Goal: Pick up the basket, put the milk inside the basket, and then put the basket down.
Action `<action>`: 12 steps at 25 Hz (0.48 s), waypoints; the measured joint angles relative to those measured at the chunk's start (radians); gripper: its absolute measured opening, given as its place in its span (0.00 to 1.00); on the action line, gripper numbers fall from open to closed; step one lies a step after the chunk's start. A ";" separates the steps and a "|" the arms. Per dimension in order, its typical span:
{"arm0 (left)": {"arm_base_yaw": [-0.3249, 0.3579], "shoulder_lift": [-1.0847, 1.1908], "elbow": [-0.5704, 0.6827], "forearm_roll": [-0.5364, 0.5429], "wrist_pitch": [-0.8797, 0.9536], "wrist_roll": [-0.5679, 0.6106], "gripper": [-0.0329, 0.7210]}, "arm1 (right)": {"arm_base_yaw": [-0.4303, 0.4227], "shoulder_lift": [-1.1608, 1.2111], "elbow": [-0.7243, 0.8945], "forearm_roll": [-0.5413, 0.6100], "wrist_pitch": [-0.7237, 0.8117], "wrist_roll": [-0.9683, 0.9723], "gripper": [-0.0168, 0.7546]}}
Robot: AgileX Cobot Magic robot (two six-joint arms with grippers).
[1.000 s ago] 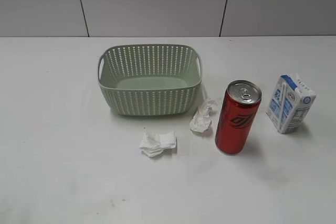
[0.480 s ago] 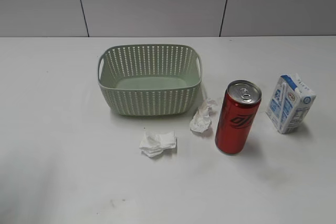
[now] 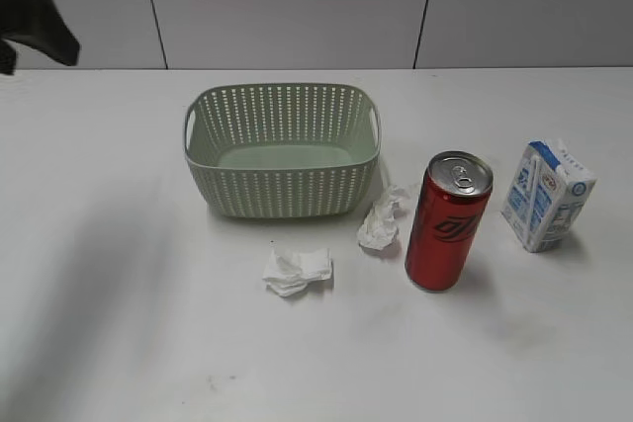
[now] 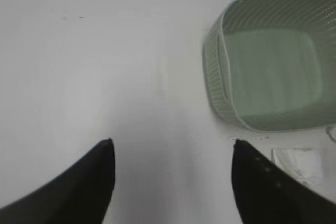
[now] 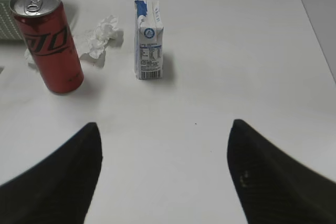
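The pale green perforated basket stands empty on the white table, left of centre; it also shows in the left wrist view at upper right. The white and blue milk carton stands upright at the right, also seen in the right wrist view. My left gripper is open and empty above bare table, left of the basket; a dark part of it shows at the exterior view's top left. My right gripper is open and empty, nearer the camera than the milk, out of the exterior view.
A tall red soda can stands between basket and milk, also in the right wrist view. Two crumpled white tissues lie in front of the basket, one at centre and one by the can. A grey panelled wall is behind.
A dark part of my left gripper has come into the exterior view at the top left. The basket, milk, can and tissues have not moved.
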 joint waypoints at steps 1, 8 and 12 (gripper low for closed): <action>-0.022 0.042 -0.031 0.003 0.005 0.001 0.74 | 0.000 0.000 0.000 0.000 0.000 0.002 0.78; -0.149 0.305 -0.236 0.025 0.032 -0.039 0.74 | 0.000 0.000 0.000 -0.001 0.000 0.012 0.78; -0.207 0.440 -0.349 0.095 0.068 -0.109 0.74 | 0.000 0.000 0.000 -0.001 0.000 0.013 0.78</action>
